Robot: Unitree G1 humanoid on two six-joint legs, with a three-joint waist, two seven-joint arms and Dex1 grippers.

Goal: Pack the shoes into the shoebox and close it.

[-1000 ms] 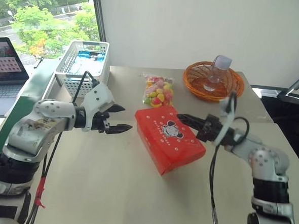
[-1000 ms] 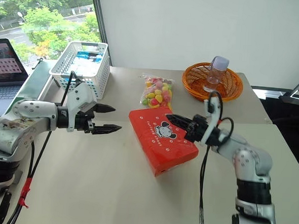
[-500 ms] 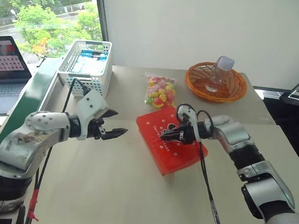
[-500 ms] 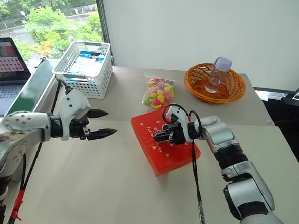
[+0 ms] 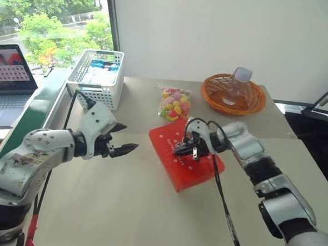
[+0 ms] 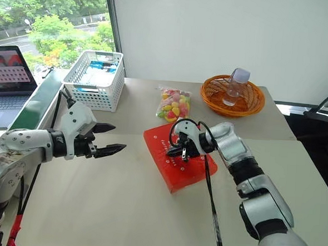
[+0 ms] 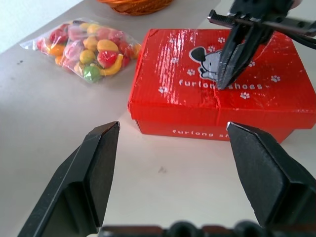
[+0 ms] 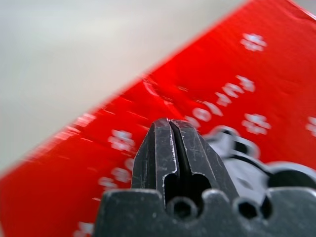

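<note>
Fingers pressed together on right gripper [image 5: 177, 151], tips touching closed lid of shoebox [image 5: 164, 156], left gripper [image 5: 125, 138] hovering beside box, fingers spread, holding nothing

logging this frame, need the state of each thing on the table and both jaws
shoebox: lid shut, flat on the table
right gripper: jaws shut, tip down on the shoebox lid
left gripper: jaws open, empty, beside the shoebox, apart from it
candy bag: lying flat behind the shoebox
bottle: upright in the wicker basket, cap on
mesh basket: upright, something blue inside
laptop: open, screen lit
</note>
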